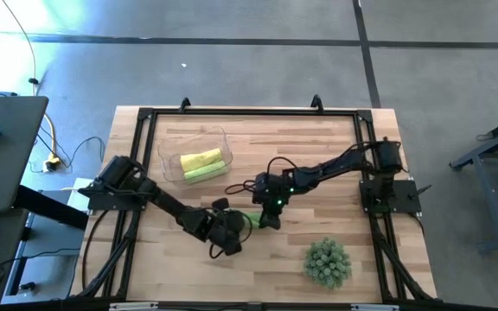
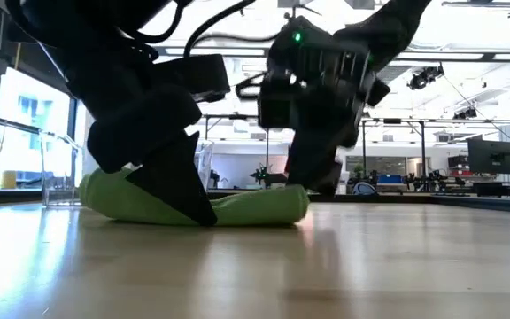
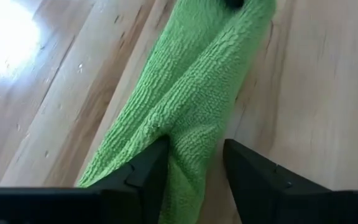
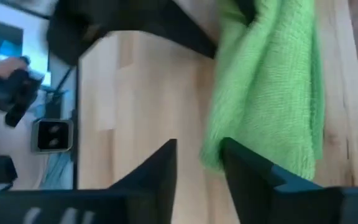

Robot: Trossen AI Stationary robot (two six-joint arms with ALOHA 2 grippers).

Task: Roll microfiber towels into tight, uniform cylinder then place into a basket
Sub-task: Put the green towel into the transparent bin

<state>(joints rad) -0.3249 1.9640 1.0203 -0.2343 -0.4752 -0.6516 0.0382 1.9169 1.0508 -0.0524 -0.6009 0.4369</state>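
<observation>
STEP: rolling lime towel [image 1: 251,219], mid-table toward front edge | LEFT gripper [image 3: 194,163]: I saw fingers parted, straddling one end | RIGHT gripper [image 4: 197,163]: parted at other end, grip unclear | BASKET [image 1: 168,149]: back-left, two rolls inside | ADVICE: I judged both ends should turn evenly.

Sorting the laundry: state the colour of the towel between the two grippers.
Lime green; the towel shows best in the left wrist view.

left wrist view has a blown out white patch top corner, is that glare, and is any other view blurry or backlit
Left wrist view: yes, glare on the table washes out the wood beside the lime green towel, which stays sharp. Right wrist view: soft all over, motion-smeared. Low view: backlit by bright windows, so the arms read as dark silhouettes. High view: evenly lit.
</observation>
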